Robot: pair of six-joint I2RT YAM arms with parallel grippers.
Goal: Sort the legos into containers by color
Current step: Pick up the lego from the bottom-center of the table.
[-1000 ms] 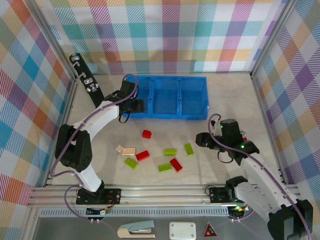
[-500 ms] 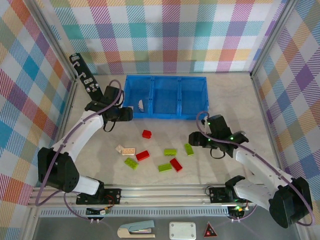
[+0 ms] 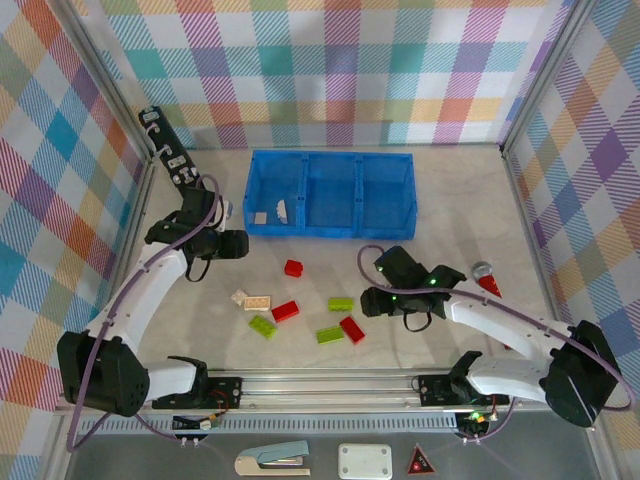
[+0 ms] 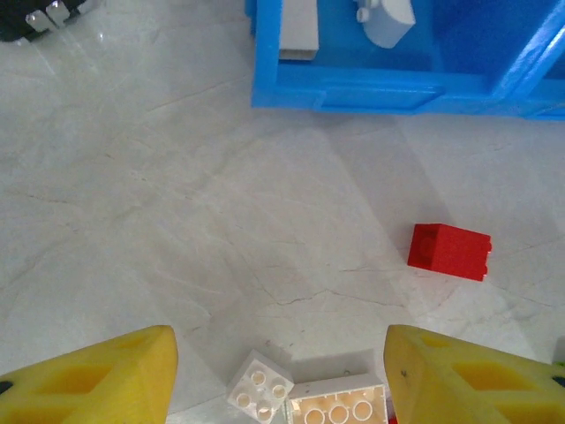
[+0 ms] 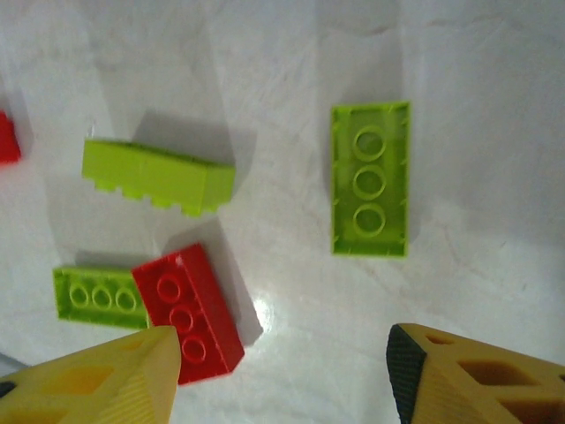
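We saw 2 white legos (image 3: 282,211) in the left compartment of the blue tray (image 3: 330,228). The other legos (image 3: 340,304) lay scattered on the tray's near side. The left gripper (image 3: 240,243) and right gripper (image 3: 366,300) hovered there, fingers apart, empty.

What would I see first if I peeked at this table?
The bright blue tray at the far side of the table jumps out first, with two white bricks in its left compartment. In front of it, red and lime green bricks lie scattered on the pale table.
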